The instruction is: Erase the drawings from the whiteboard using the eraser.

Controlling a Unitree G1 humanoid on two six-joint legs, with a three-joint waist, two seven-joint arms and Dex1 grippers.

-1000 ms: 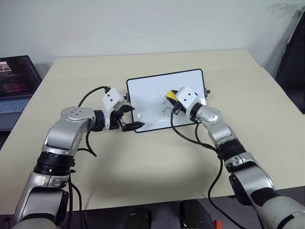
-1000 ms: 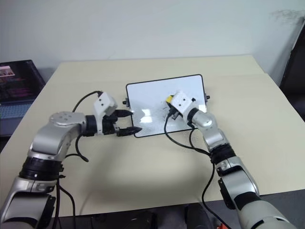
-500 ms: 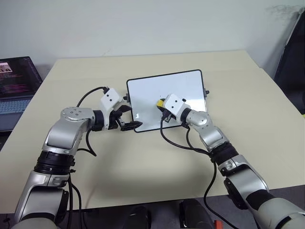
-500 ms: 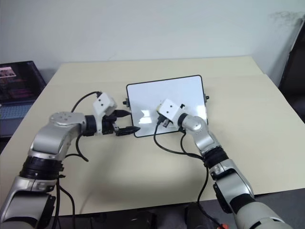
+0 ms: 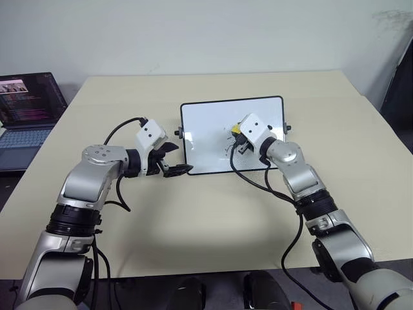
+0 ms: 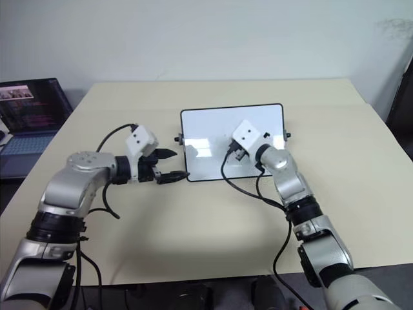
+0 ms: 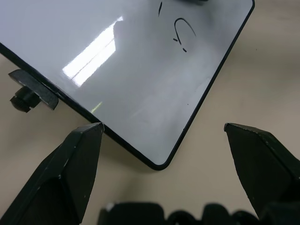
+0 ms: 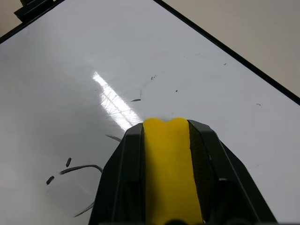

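Resting on the bench (image 5: 193, 219), the whiteboard (image 5: 206, 135) could slide under wiping, since the left gripper (image 5: 175, 158) hovers wide-open beside its corner. Right gripper (image 8: 166, 154), jaws clamping the eraser (image 8: 167, 173), may miss the drawings (image 8: 77, 169).

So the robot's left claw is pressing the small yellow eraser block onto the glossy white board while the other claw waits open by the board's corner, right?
Not quite: the right claw grips the small yellow eraser block over the glossy white board, as the right wrist view shows. The left claw is the open one at the board's corner.
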